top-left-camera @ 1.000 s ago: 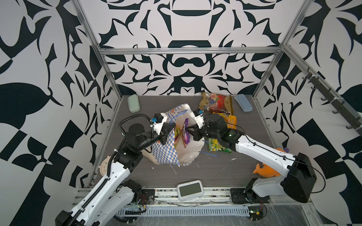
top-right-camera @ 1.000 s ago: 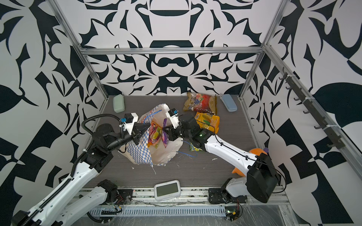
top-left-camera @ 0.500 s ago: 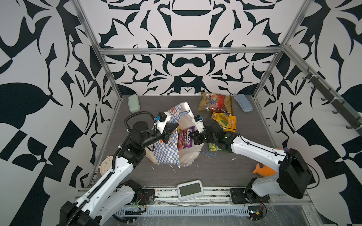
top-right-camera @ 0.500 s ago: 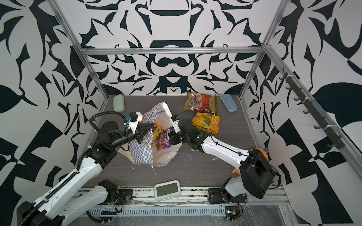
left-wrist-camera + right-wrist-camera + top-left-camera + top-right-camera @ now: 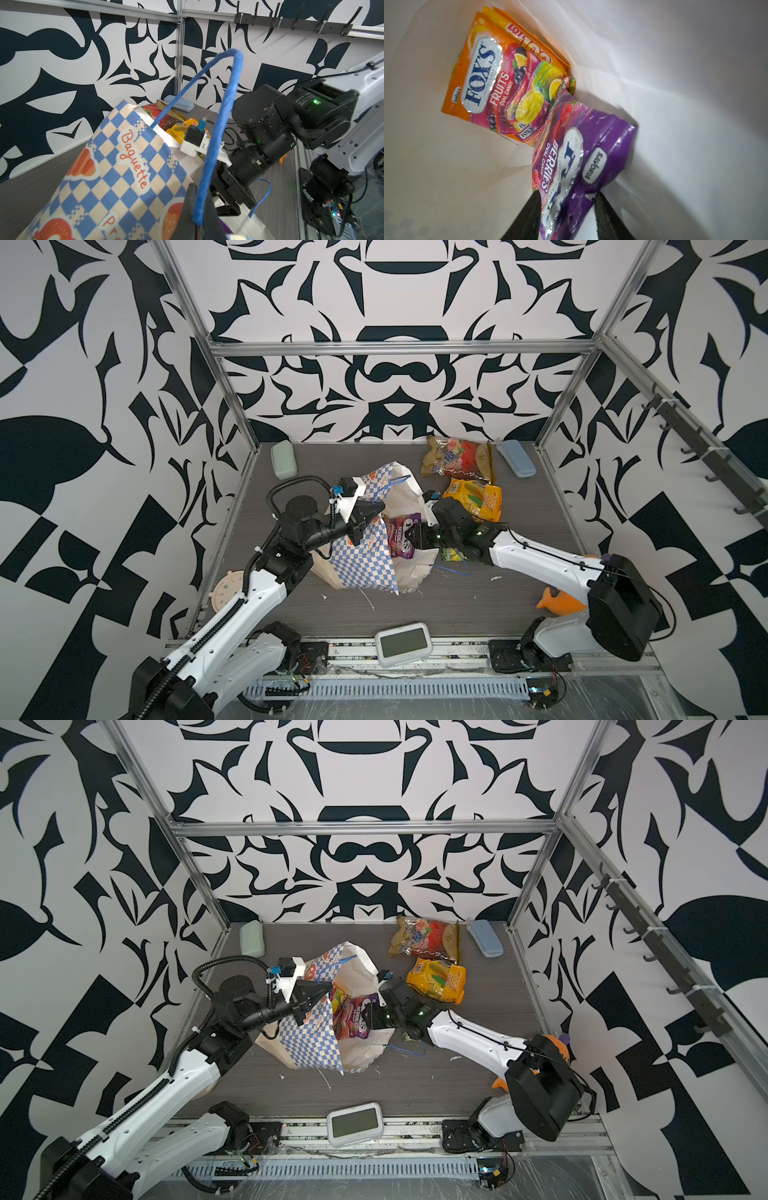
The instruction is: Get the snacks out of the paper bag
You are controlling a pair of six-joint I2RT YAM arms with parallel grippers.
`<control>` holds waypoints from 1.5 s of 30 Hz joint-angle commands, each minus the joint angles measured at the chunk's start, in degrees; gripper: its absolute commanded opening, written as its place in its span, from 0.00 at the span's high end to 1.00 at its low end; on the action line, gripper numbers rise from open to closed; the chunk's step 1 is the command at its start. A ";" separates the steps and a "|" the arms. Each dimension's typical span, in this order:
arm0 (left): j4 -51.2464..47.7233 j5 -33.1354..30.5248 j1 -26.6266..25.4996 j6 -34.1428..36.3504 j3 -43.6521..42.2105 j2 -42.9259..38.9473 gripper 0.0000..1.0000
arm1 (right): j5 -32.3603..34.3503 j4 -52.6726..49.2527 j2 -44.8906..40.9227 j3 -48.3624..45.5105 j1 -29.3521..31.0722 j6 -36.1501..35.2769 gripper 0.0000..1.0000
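The bag (image 5: 365, 568) (image 5: 307, 1044) sits mid-tabletop (image 5: 457, 605), a little left of centre, tipped so that its white inside faces up and to the right. The left gripper (image 5: 376, 512) (image 5: 328, 989) is at the bag's left rim with its jaws pinched shut there. In the left wrist view the blue handle (image 5: 226, 116) loops up and runs down between them (image 5: 197, 220).

The right gripper (image 5: 411, 537) (image 5: 365, 1019) reaches into the bag's mouth from the right. Its jaws (image 5: 566, 195) stand apart, one on each side of the purple packet (image 5: 591, 149) (image 5: 399, 537) (image 5: 355, 1019); whether they press on it I cannot tell. That packet lies inside the bag, against the white wall (image 5: 675, 83). Deeper in lies the orange-pink FOX'S packet (image 5: 492, 83), its corner touching the purple one, and behind it a yellow-orange packet (image 5: 529, 37) peeks out.

Three snacks are out on the tabletop, right of the bag. The red-gold packet (image 5: 457, 460) (image 5: 426, 940) lies far, near the back wall. The yellow packet (image 5: 473, 499) (image 5: 436, 979) lies just nearer than it. A green packet (image 5: 451, 553) is mostly hidden under the right arm.

A green case (image 5: 283, 459) sits in the far left corner and a blue case (image 5: 516, 458) in the far right. An orange plush (image 5: 559, 601) lies near right, by the arm's base
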 commanded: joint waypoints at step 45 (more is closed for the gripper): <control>1.07 -6.96 -0.05 1.71 -1.22 -3.25 1.00 | -7.26 -7.32 -7.20 21.57 -0.88 -9.76 1.00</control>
